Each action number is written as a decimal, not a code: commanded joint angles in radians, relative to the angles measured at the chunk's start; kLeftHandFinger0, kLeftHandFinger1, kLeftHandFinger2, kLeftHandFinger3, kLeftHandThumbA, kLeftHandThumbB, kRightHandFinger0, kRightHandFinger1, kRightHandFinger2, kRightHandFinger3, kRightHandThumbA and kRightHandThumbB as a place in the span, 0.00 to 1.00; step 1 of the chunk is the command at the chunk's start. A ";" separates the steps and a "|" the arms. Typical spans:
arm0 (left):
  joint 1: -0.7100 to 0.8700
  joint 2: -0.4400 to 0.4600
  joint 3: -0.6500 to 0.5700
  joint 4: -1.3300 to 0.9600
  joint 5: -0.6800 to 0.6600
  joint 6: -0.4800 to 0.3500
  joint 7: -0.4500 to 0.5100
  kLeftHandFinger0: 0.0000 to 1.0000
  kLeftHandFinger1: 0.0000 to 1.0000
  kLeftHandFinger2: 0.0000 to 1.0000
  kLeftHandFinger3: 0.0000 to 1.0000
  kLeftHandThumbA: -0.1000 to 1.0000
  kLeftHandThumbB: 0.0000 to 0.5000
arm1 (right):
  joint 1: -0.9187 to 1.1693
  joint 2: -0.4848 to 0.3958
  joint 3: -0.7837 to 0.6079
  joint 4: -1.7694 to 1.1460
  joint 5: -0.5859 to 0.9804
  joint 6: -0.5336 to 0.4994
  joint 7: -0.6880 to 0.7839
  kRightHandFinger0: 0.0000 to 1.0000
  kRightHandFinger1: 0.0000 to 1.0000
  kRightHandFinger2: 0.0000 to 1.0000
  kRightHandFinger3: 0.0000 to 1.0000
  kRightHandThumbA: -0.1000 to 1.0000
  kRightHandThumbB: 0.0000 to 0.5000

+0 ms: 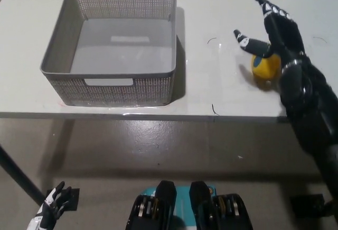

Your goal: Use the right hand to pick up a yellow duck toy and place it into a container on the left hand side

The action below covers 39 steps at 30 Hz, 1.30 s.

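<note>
A: Where is the yellow duck toy (265, 66)?

B: On the white counter (222, 8), out toward three o'clock from the middle of the view. Only part of it shows; a blue spot is visible on its near-left side.

A: And the right robot hand (273, 31)?

B: It is black and sits directly over the duck, reaching in from about five o'clock. Its fingers (270, 9) are spread apart and point toward twelve o'clock past the toy, with one digit angled off toward ten o'clock. The palm and wrist cover the duck's upper right side. It is not clamped on anything; whether the palm touches the duck, I cannot tell.

A: The container?

B: A grey mesh basket (109, 86) stands on the counter at about ten o'clock, well apart from the duck. It has a cut-out handle in its near wall and another in its far wall.

A: The left robot hand (50, 209)?

B: White, at seven o'clock, low below the counter edge near the floor. Its fingers look loosely spread, holding nothing.
</note>
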 commanded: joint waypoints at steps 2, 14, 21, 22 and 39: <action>0.016 0.016 0.019 -0.017 -0.036 -0.074 -0.003 1.00 1.00 1.00 1.00 1.00 0.18 | -0.196 -0.024 0.053 0.224 -0.031 0.023 -0.098 1.00 1.00 1.00 1.00 0.68 1.00; 0.042 0.019 0.048 -0.033 -0.055 -0.085 -0.004 1.00 1.00 1.00 1.00 1.00 0.11 | -0.343 -0.003 0.106 0.551 0.054 0.050 0.041 1.00 1.00 1.00 1.00 0.69 1.00; 0.061 0.028 0.053 -0.050 -0.063 -0.071 -0.007 1.00 1.00 1.00 1.00 1.00 0.08 | -0.332 -0.001 0.116 0.595 0.086 0.078 0.148 1.00 1.00 1.00 1.00 0.71 1.00; 0.061 0.027 0.054 -0.052 -0.064 -0.068 -0.005 1.00 1.00 1.00 1.00 1.00 0.08 | -0.331 -0.001 0.118 0.600 0.088 0.078 0.160 1.00 1.00 1.00 1.00 0.71 1.00; 0.078 0.026 0.084 -0.073 -0.093 -0.055 0.008 1.00 1.00 1.00 1.00 1.00 0.09 | -0.308 0.074 0.166 0.663 0.117 0.076 0.252 1.00 1.00 1.00 1.00 0.73 1.00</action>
